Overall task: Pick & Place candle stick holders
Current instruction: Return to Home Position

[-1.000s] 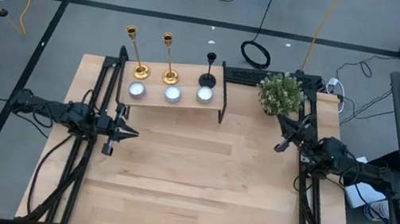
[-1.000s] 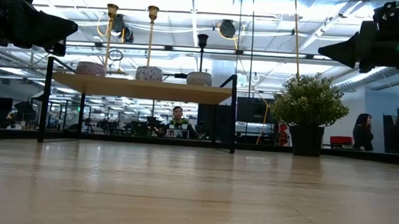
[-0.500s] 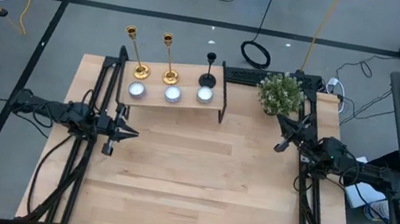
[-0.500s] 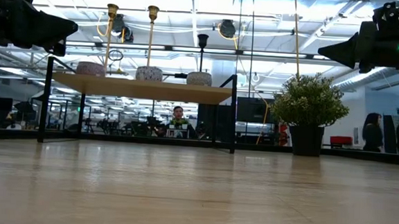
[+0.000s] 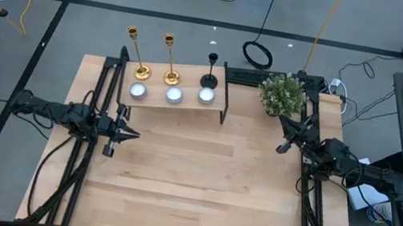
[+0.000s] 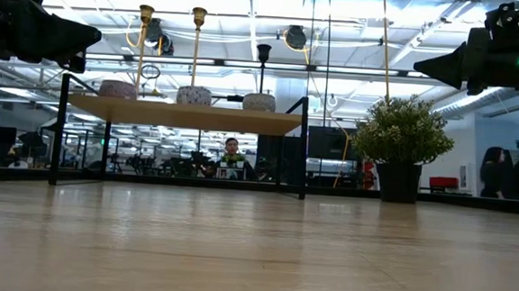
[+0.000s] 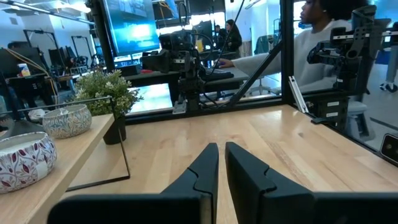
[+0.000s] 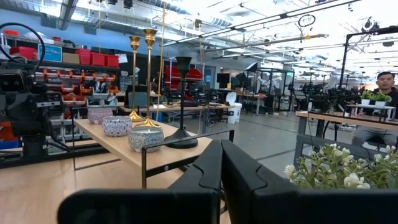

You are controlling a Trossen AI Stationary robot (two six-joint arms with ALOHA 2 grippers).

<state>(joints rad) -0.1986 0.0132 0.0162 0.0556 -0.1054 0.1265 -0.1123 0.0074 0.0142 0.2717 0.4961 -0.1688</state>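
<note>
Three candle stick holders stand by their round bases on a raised wooden shelf [image 5: 187, 104] at the table's far side: two tall gold ones [image 5: 141, 71] [image 5: 171, 77] and a shorter black one [image 5: 209, 80]. My left gripper [image 5: 136, 135] waits at the table's left edge, level, pointing right across the table. Its fingers are shut with only a slit between them and nothing in it [image 7: 221, 155]. My right gripper [image 6: 420, 63] waits at the right edge, shut and holding nothing, tipped slightly up toward the shelf. Its wrist view shows the black holder [image 8: 183, 99] and the gold ones [image 8: 142, 74] ahead.
Three round white patterned bowls [image 5: 173, 95] sit on the shelf in front of the holders. A potted plant [image 5: 282, 95] stands at the far right corner, near my right gripper. The shelf has thin black legs [image 5: 224, 110]. A person [image 7: 323, 43] sits beyond the table's right side.
</note>
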